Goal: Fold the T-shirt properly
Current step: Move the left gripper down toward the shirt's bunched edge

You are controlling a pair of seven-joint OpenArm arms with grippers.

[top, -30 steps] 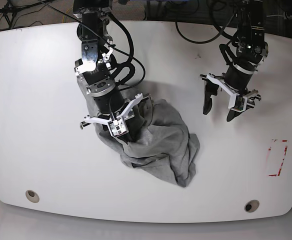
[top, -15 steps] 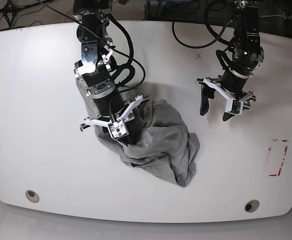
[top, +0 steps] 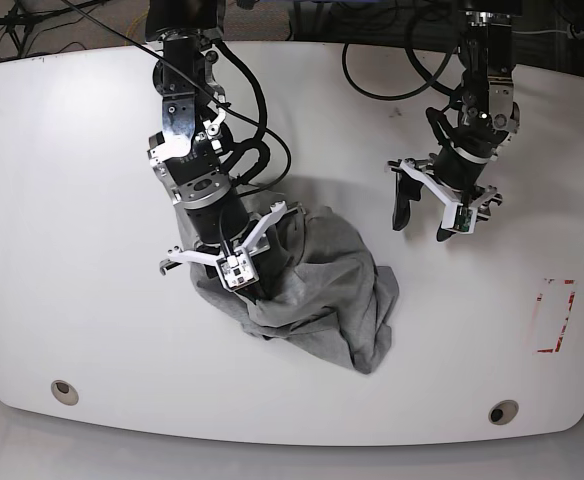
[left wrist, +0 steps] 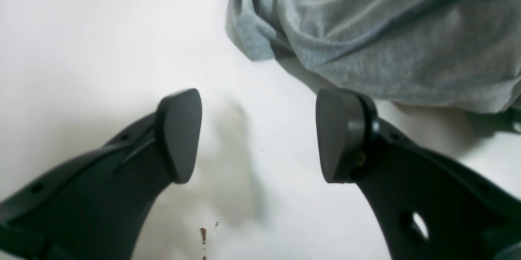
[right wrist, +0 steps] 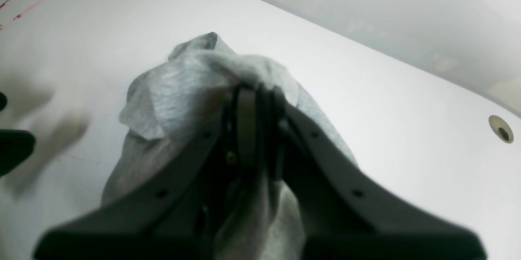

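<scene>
The grey T-shirt (top: 327,285) lies crumpled in a heap on the white table (top: 72,220), with no lettering showing. My right gripper (top: 253,288) is at the heap's left edge, shut on a bunched fold of the T-shirt (right wrist: 191,77); in the right wrist view the fabric wraps over the closed fingertips (right wrist: 246,101). My left gripper (top: 419,224) hovers open to the right of the heap, apart from it. In the left wrist view its gripper (left wrist: 258,136) holds nothing over bare table, and the T-shirt (left wrist: 366,28) lies just beyond the fingers.
A red tape outline (top: 555,315) marks the table's right side. Two round holes (top: 64,391) (top: 503,411) sit near the front edge. Cables (top: 392,60) trail over the back edge behind both arms.
My open left gripper has moved down, closer to the table. My right gripper, still shut on the fabric, has shifted slightly, dragging the heap's left edge with it.
</scene>
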